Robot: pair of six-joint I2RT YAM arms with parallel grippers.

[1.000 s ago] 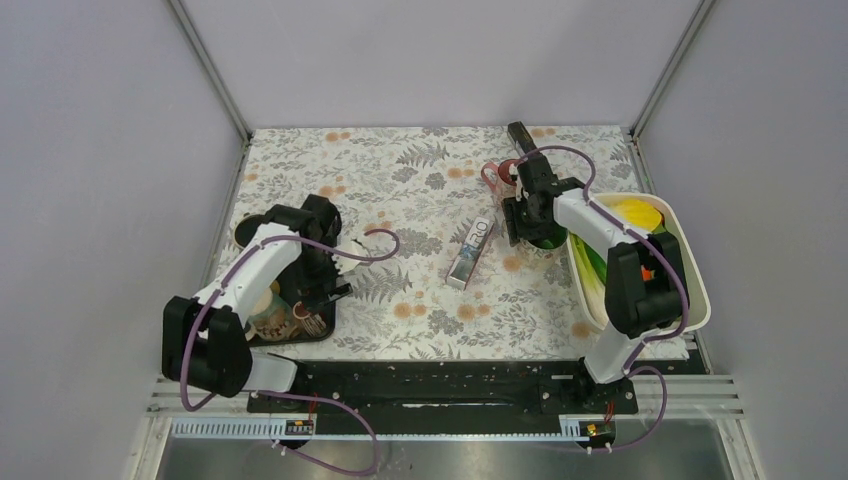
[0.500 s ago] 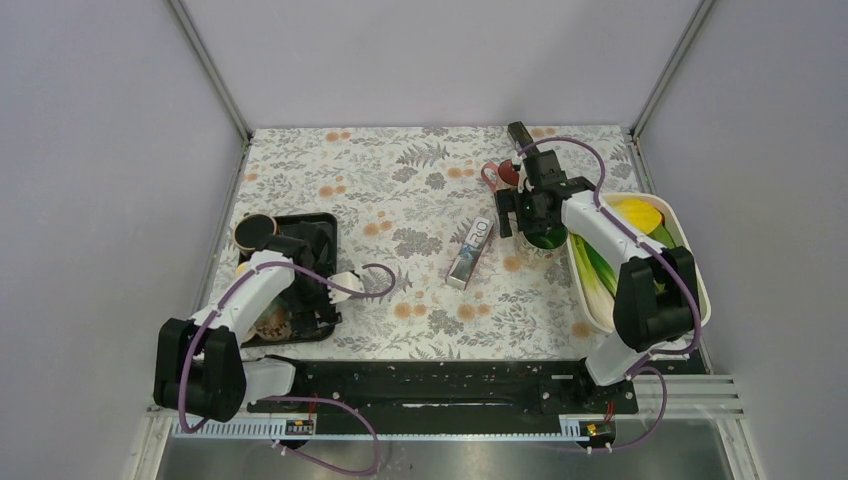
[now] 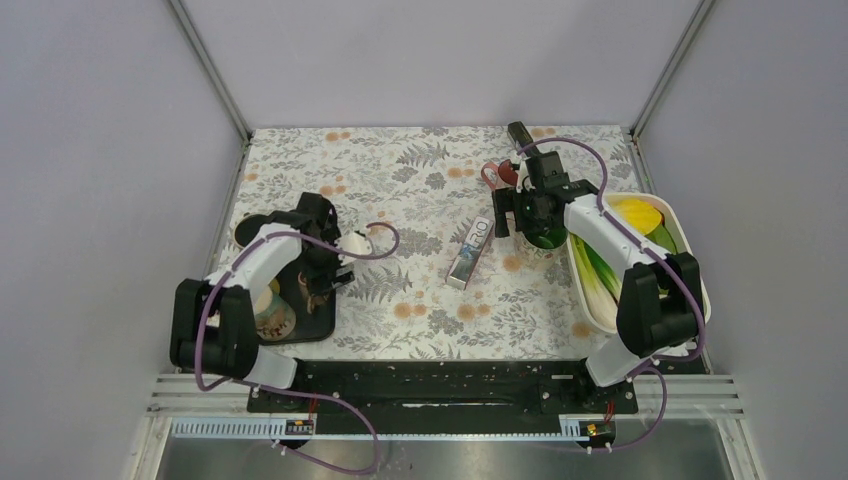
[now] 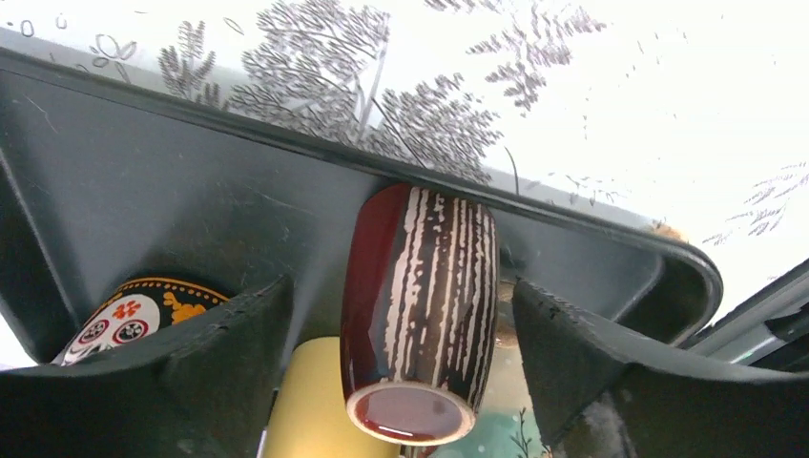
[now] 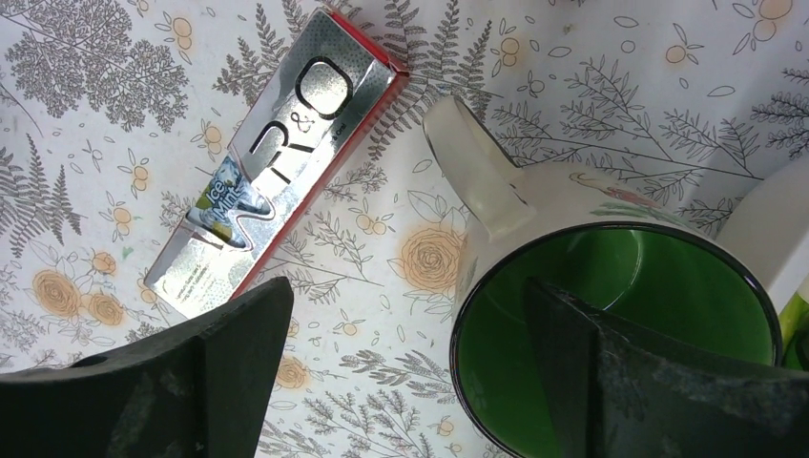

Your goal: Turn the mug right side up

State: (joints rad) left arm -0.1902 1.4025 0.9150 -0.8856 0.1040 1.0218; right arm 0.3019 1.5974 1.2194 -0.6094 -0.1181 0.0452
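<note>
Right claw (image 5: 405,286): fingers set wide apart, clamped on nothing. It hangs directly over the mug (image 5: 649,286); in the right wrist view one finger (image 5: 229,372) shows over bare counter (image 5: 95,143) and the other (image 5: 649,382) overlaps the mug's mouth, and contact cannot be confirmed. The mug stands right side up on the far right part of the counter, its green interior facing upward and its pale outer wall carrying a floral print. Its handle (image 5: 477,167) points toward the silver and red toothpaste box (image 5: 277,162), which lies flat near the handle but apart from it. On the opposite side the mug sits just beside the white basin (image 3: 690,250). Left claw (image 4: 403,286): fingers apart, hovering above the black tray (image 4: 143,191) at the near left of the counter. A dark red cup with pale stripes (image 4: 420,296) lies on its side between the fingers, against the tray wall, with a gap visible on each flank, so it is not gripped. A skull-patterned item (image 4: 134,310) and a yellow item (image 4: 305,401) lie in the same tray.
</note>
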